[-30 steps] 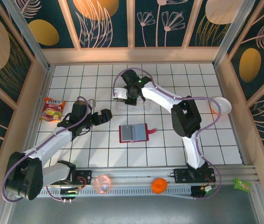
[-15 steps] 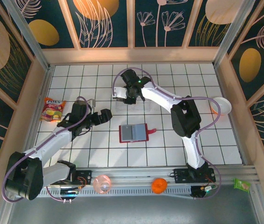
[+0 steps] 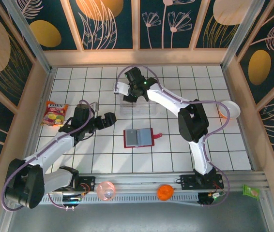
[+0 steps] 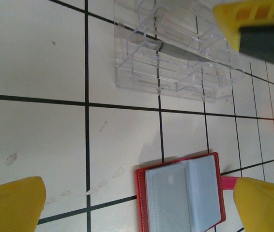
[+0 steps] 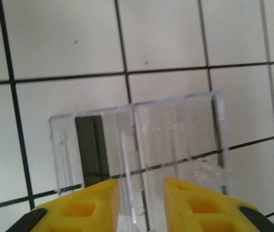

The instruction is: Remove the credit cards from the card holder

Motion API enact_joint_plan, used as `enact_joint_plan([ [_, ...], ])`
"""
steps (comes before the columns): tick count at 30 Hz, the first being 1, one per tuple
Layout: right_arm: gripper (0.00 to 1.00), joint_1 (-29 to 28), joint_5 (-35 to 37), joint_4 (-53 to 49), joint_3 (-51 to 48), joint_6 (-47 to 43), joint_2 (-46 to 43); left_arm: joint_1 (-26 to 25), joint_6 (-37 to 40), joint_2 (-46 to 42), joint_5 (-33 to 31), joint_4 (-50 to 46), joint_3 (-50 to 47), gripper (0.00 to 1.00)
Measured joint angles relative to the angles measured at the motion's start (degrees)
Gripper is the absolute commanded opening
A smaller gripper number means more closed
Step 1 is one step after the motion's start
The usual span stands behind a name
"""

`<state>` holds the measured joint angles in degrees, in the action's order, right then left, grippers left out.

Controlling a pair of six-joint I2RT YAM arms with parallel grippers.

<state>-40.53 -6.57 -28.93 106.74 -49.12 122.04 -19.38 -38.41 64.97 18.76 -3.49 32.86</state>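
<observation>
The card holder (image 3: 138, 137) is a red wallet lying open on the tiles, its grey-blue pockets (image 4: 183, 191) facing up. One dark credit card (image 5: 91, 145) lies in the left compartment of a clear plastic tray (image 5: 185, 130); from the left wrist view it shows as a dark strip (image 4: 178, 50) inside the tray (image 4: 132, 77). My right gripper (image 5: 139, 205) hovers above the tray's far edge, jaws parted with nothing gripped. My left gripper (image 4: 137, 215) is wide open, held above the tiles just left of the wallet (image 3: 110, 119).
A snack bag (image 3: 54, 113) lies at the far left and a white bowl (image 3: 229, 110) at the right wall. A pink ball (image 3: 106, 190), an orange ball (image 3: 164, 192) and a green packet (image 3: 251, 191) sit on the front rail.
The right gripper's jaws have parted and it has shifted slightly up and away from the tray, leaving the dark card in it. The left arm has not moved.
</observation>
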Motion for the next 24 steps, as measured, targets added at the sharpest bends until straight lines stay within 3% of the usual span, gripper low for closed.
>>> enact_joint_plan([
  [5, 0.32, 0.1, -2.8, 3.6, 3.0, 8.8, 0.0, 0.3, -1.4, -4.2, -1.3, 0.8, -0.5, 0.99],
  [10, 0.31, 0.6, -6.2, 10.6, 1.7, 24.8, -1.9, 0.3, -2.2, -7.2, -2.8, 1.4, -0.6, 0.99],
  [13, 0.28, 1.2, -8.0, 15.8, -6.1, 36.5, -7.1, 0.3, -2.4, -8.8, -3.9, 1.4, -0.7, 0.99],
  [20, 0.0, 1.3, -8.4, 18.8, -25.9, 56.0, -18.9, 0.3, -2.4, -9.9, -4.7, 1.8, -2.3, 0.99],
  [24, 0.0, -1.3, -6.7, 15.2, -30.8, 61.1, -19.3, 0.3, -2.6, -8.5, -4.2, 2.5, -3.5, 0.99],
])
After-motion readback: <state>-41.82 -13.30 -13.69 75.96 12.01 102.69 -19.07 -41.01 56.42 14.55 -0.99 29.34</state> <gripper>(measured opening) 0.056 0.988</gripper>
